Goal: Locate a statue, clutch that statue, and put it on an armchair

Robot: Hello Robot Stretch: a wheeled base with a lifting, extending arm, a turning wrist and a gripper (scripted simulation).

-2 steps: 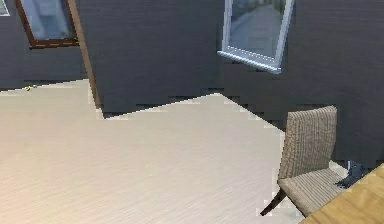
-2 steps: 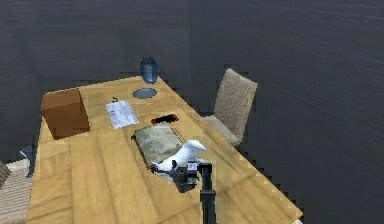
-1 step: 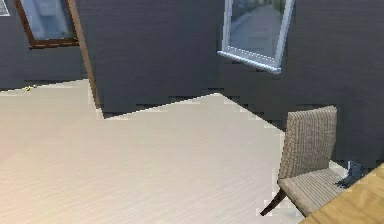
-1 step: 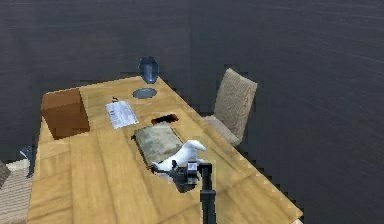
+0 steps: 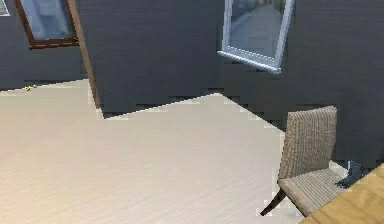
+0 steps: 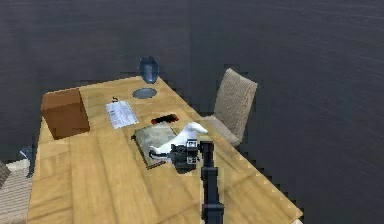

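Up close, the dark arm (image 6: 210, 190) rises across the near end of the bench (image 6: 100, 185), and its tip lands about mid-bench. That's where we find the gripper (image 6: 172, 153), low against the wood with a white figure (image 6: 192, 130) lying right at it on the bench top. Is it a statue? It's a pale, lumpy shape, and that's all that can be made out. How the fingers are set I cannot tell, nor whether they hold anything. A flat dark book (image 6: 158, 135) lies mid-bench beside the figure. Farther along, a sheet of paper (image 6: 122, 113) sits on the bench, with a brown box (image 6: 65, 112) at its left edge in the arm side view. At the bench's far end there's a dark dish (image 6: 145, 93) and behind it a bluish vase (image 6: 148, 68). A woven chair (image 6: 235, 100) stands at the bench's right side. In the forward view, a woven chair (image 5: 308, 150) is drawn up to the bench corner, pale floor (image 5: 120, 150) stretches out beyond the bench, and a white-framed window (image 5: 258, 30) sits in the dark wall past it.
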